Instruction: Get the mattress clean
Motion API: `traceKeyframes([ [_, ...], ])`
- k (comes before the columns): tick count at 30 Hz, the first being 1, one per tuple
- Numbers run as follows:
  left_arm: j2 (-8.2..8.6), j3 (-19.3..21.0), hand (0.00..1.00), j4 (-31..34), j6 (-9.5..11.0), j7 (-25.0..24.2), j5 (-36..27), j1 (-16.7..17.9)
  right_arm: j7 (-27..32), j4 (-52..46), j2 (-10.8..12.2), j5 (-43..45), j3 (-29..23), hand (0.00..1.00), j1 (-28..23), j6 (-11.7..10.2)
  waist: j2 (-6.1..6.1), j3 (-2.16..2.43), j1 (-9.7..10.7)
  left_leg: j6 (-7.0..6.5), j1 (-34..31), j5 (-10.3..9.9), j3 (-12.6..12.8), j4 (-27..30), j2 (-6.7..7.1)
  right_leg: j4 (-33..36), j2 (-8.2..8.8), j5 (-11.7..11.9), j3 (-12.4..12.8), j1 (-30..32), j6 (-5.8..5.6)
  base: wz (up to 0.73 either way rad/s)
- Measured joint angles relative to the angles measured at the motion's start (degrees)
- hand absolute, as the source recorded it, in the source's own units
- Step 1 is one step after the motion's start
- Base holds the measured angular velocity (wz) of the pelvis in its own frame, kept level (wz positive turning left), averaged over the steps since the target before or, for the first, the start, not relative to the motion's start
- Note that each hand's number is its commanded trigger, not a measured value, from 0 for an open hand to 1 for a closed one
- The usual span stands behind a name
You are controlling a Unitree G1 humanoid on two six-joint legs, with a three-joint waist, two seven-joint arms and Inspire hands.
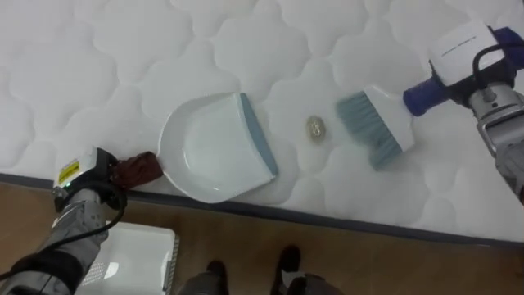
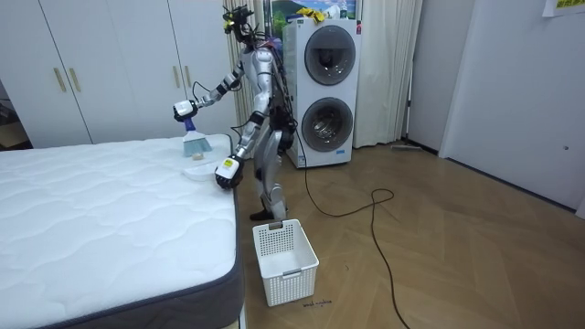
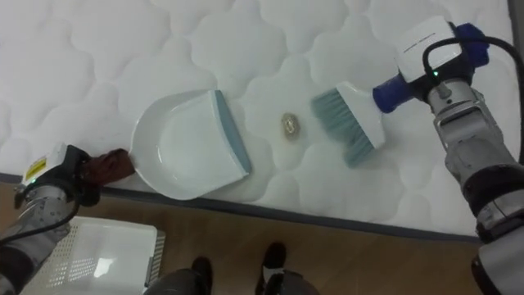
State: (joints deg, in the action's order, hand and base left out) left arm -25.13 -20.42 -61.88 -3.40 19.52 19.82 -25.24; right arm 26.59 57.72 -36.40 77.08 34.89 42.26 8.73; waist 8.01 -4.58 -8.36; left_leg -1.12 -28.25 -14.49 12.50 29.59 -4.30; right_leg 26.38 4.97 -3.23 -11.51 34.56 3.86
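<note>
A white dustpan (image 1: pixel 214 147) with a blue-grey lip lies flat on the white quilted mattress (image 1: pixel 123 65), close to its near edge. My left hand (image 1: pixel 88 177) is shut on the pan's brown handle (image 1: pixel 137 169) just past the bed's edge. A small crumpled scrap (image 1: pixel 316 127) lies on the mattress between the pan's lip and the brush. To the scrap's right, the white brush (image 1: pixel 372 123) has its blue-grey bristles down on the mattress. My right hand (image 1: pixel 473 57) is shut on its blue handle (image 1: pixel 422 95). I stand at the bed's side.
A white plastic basket (image 3: pixel 106 254) stands on the wooden floor below my left arm, beside the bed (image 2: pixel 110 210). Behind me are two stacked washing machines (image 2: pixel 327 91) and white wardrobes (image 2: pixel 91 64). A dark cable (image 2: pixel 366 206) runs across the floor.
</note>
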Motion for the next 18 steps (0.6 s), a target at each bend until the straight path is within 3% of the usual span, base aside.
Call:
traceKeyframes([
  [12,-0.15,-0.2,1.0,1.9,-1.0,0.0,-0.1,0.5,0.1,-1.0,0.3,-0.6,0.2,1.0,-0.2,0.0,-0.29,0.02,0.1,0.0,0.0,0.0,-0.1,-0.3,-0.11,-0.5,-0.07,0.1,-0.9,-0.3,0.01,0.0],
  [16,0.02,-0.7,1.0,1.9,-1.3,-0.1,0.0,0.4,0.8,-0.1,0.6,-0.6,0.5,1.0,-0.2,0.2,-1.23,-0.1,0.1,0.0,0.0,0.0,-0.5,-0.2,-0.1,-0.7,-0.05,0.1,-1.8,-0.8,0.04,0.08],
  [18,0.03,-1.2,1.0,1.9,-1.6,-0.1,-0.1,0.3,1.2,0.0,0.6,-0.7,0.5,1.0,-0.3,0.4,-2.1,-0.37,0.1,-0.01,0.1,0.0,-0.6,-0.2,-0.12,-0.8,0.0,0.1,-2.1,-1.2,0.04,0.08],
])
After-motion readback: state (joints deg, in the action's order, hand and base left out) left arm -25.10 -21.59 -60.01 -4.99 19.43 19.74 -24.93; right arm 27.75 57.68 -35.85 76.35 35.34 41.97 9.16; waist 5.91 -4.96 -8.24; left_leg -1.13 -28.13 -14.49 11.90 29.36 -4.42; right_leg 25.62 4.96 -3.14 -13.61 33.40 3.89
